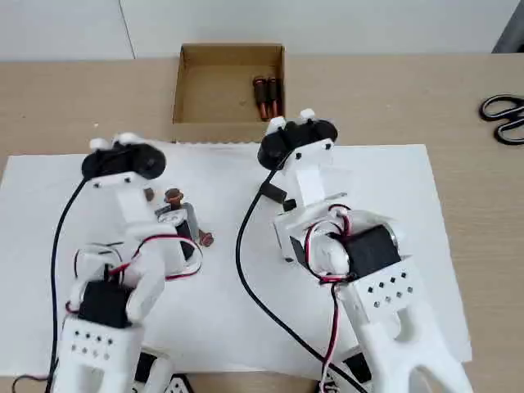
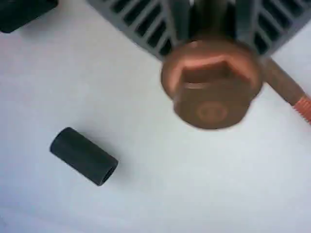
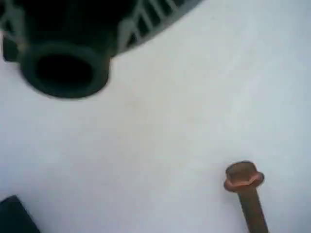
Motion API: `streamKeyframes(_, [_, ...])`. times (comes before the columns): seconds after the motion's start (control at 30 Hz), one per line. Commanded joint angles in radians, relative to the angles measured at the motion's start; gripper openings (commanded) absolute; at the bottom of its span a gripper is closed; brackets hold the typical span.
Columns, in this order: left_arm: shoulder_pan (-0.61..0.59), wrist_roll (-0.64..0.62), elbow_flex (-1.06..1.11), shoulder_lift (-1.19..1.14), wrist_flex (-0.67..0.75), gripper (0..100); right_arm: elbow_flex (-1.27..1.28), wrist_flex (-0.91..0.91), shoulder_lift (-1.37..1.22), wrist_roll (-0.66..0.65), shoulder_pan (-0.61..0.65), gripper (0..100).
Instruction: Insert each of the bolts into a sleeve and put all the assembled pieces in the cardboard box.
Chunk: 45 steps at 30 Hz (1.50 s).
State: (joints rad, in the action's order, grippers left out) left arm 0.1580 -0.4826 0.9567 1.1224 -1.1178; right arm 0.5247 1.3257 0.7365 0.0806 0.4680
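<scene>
My left gripper [image 1: 177, 216] is shut on a copper bolt [image 1: 173, 196], whose hex head [image 2: 211, 85] faces the left wrist camera just above the white sheet. A loose black sleeve [image 2: 83, 156] lies on the sheet close by, and a second bolt [image 2: 287, 91] lies beside the gripper [image 2: 209, 19]. My right gripper [image 1: 278, 196] is shut on a black sleeve [image 3: 63, 73] with its open end toward the right wrist camera. Another bolt [image 3: 245, 191] lies loose on the sheet near it. The cardboard box [image 1: 205, 90] stands at the back and holds assembled pieces [image 1: 266, 98].
A white paper sheet [image 1: 409, 180] covers the work area on the wooden table. Scissors [image 1: 503, 119] lie at the back right. Another dark sleeve [image 2: 22, 9] lies on the sheet, and a black object [image 3: 14, 218] shows at the edge of the right wrist view.
</scene>
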Motion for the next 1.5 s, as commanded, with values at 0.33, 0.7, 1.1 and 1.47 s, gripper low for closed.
streamKeyframes(0.33, [0.009,-0.19,0.242,0.451,0.069,1,0.433,-0.325,0.421,0.005,0.182,0.4])
streamKeyframes(0.7, [0.009,-0.264,0.328,0.641,0.155,1,0.71,-0.522,0.536,-0.029,0.28,0.4])
streamKeyframes(1.1, [0.149,-0.264,0.326,0.643,0.16,1,0.885,-0.633,0.76,-0.238,0.334,0.4])
streamKeyframes(1.47, [0.149,-0.264,0.326,0.643,0.16,1,0.924,-0.591,0.874,-0.279,0.384,0.4])
